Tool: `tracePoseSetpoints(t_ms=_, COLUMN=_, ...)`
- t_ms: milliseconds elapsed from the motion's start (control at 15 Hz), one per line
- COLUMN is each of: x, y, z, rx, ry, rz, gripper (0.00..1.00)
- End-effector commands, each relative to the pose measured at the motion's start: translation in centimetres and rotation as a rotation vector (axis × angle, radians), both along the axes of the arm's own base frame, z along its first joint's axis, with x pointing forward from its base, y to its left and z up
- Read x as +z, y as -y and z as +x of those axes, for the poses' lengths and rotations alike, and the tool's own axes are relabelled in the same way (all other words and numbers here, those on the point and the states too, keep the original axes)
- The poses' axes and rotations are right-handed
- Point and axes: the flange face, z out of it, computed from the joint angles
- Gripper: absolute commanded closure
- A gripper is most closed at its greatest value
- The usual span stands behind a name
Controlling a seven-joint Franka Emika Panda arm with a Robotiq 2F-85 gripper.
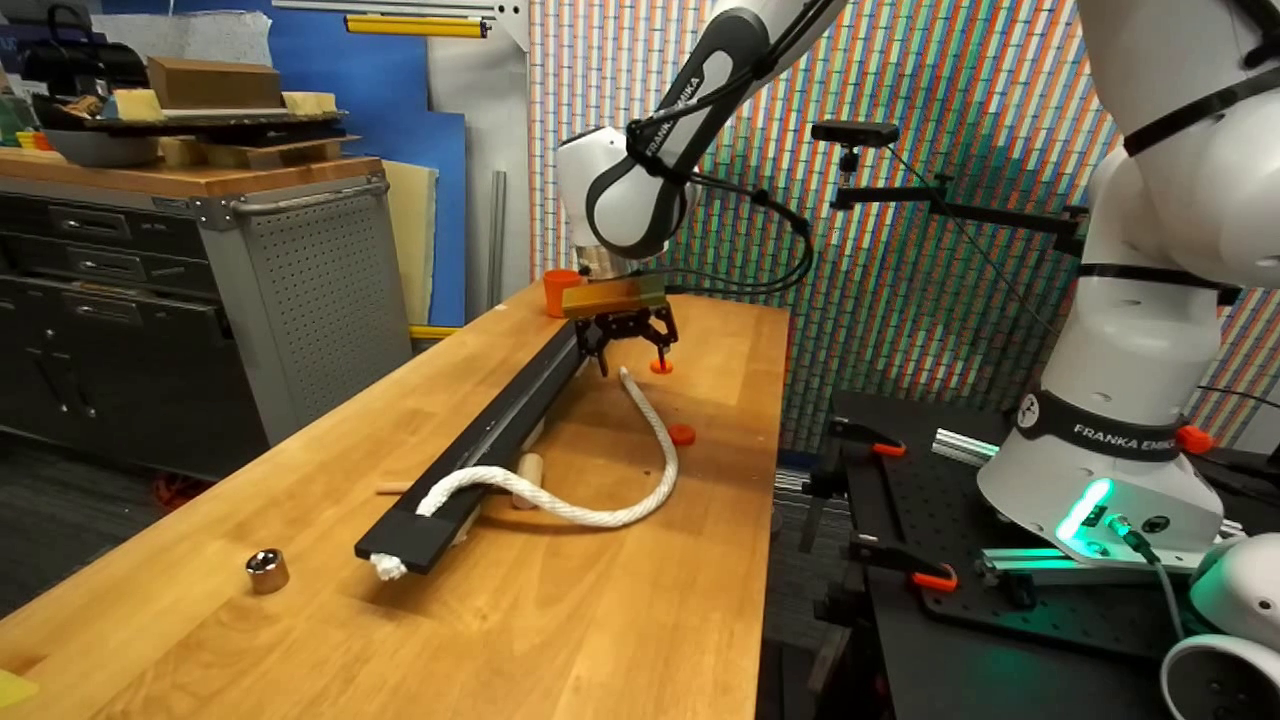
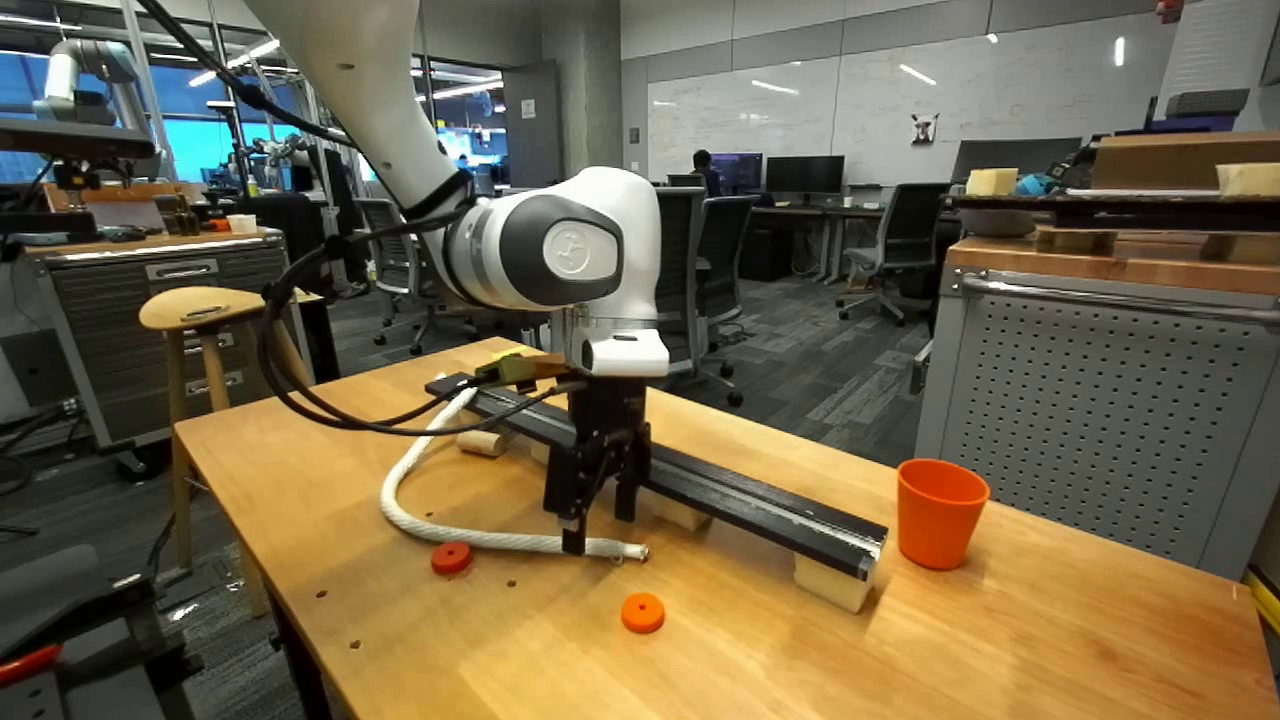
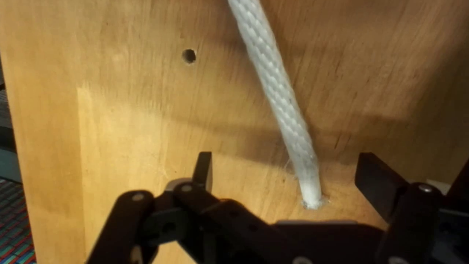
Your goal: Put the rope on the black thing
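Note:
The white rope has one end on the end of the black bar, then curves down over the table. Both show in both exterior views: the rope beside the bar. A white frayed tuft shows at the bar's end; I cannot tell if it joins the rope. My gripper is open, low over the rope's free end, also in an exterior view. In the wrist view the rope ends between the spread fingers, touching neither. The bar hardly shows there.
The bar rests raised on pale blocks. A wooden cylinder lies beside it. An orange cup stands near the bar's far end. An orange disc and a red disc lie near the rope. A metal ring stands on the table.

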Motion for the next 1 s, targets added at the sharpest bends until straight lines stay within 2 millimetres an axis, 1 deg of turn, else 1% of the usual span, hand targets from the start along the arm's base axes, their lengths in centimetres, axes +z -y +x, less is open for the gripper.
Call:
tracePoseSetpoints(t_ms=0, x=0.9, y=0.3, z=-1.1, rx=-0.01, ry=0.029, rz=-0.001, gripper=0.0)
tracePoseSetpoints(t_ms=267, x=-0.1, y=0.1, z=-2.5, rx=-0.016, ry=0.015, rz=0.005, gripper=0.0)
tracePoseSetpoints(t_ms=333, x=-0.4, y=0.1, z=-2.9, rx=-0.018, ry=0.003, rz=0.008, gripper=0.16)
tracePoseSetpoints(t_ms=400, x=-0.8, y=0.0, z=-3.2, rx=-0.018, ry=-0.009, rz=0.012, gripper=0.27)
tracePoseSetpoints(t_ms=533, x=-1.3, y=-0.1, z=-3.6, rx=-0.016, ry=-0.024, rz=0.008, gripper=0.42)
tracePoseSetpoints(t_ms=600, x=-1.2, y=-0.2, z=-3.5, rx=-0.014, ry=-0.019, rz=0.007, gripper=0.51)
tracePoseSetpoints(t_ms=667, x=-1.2, y=-0.3, z=-3.3, rx=-0.009, ry=-0.018, rz=0.003, gripper=0.58)
tracePoseSetpoints(t_ms=733, x=-1.2, y=-0.3, z=-3.3, rx=-0.007, ry=-0.017, rz=-0.001, gripper=0.66)
tracePoseSetpoints(t_ms=867, x=-1.1, y=-0.4, z=-3.2, rx=-0.006, ry=-0.014, rz=-0.002, gripper=0.8)
tracePoseSetpoints(t_ms=933, x=-1.1, y=-0.4, z=-3.2, rx=-0.009, ry=-0.011, rz=-0.003, gripper=0.88)
